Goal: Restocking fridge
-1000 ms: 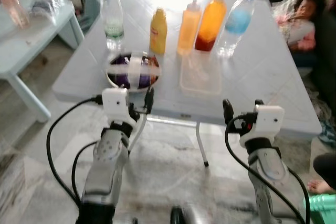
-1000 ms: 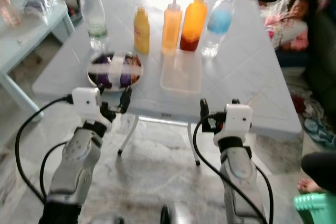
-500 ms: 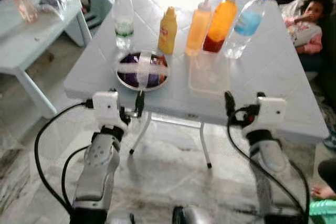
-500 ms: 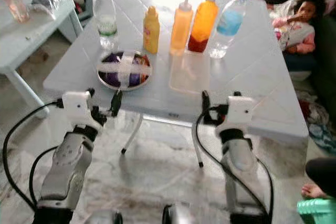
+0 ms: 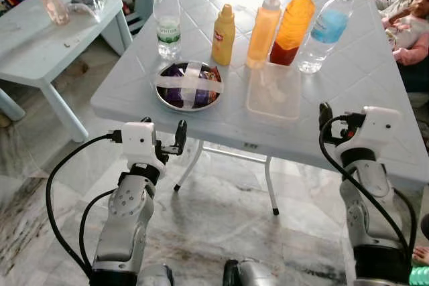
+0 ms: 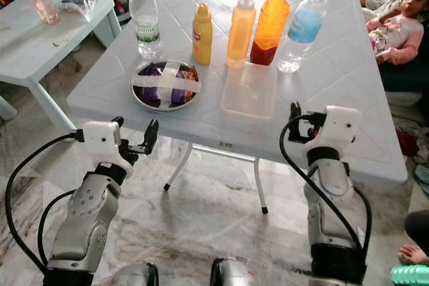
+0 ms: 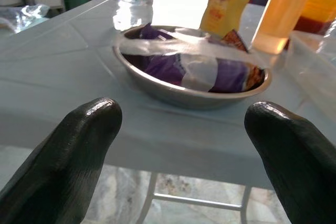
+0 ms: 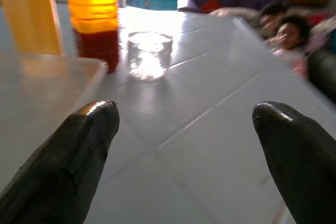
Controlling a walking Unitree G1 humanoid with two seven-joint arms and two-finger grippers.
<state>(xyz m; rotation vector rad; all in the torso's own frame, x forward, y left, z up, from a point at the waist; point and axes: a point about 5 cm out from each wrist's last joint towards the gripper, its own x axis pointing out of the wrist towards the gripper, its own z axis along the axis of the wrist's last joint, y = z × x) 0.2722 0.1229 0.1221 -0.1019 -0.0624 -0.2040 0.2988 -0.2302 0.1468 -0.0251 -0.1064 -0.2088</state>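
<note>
1. Left gripper [image 5: 164,140] hovers with fingers spread before the table [image 5: 362,78] edge, facing the steel bowl [image 5: 189,86]; right gripper [image 6: 295,120], likewise spread, is near the plastic tub [image 6: 249,90].
2. Risk: a low reach could strike the edge, toppling the bottles [image 5: 292,25].
3. Since a second ago, the view has sharpened and the table sits slightly further right.

You're looking at a pale plastic desk [image 5: 348,92] with a smooth, faintly glossy top scored in a diamond grid. The bowl [image 7: 173,92] on it is polished metal, holding shiny purple wrappers under matt white tape strips. The container [image 5: 273,92] is frosted, translucent plastic; the mustard bottle [image 5: 223,35] is opaque yellow plastic, the water bottles [image 5: 166,11] clear plastic. Your left hand [image 7: 184,150] and right hand [image 8: 184,150] have black, glossy, rubbery-looking fingers. The floor [image 5: 221,232] is polished veined marble.
</note>
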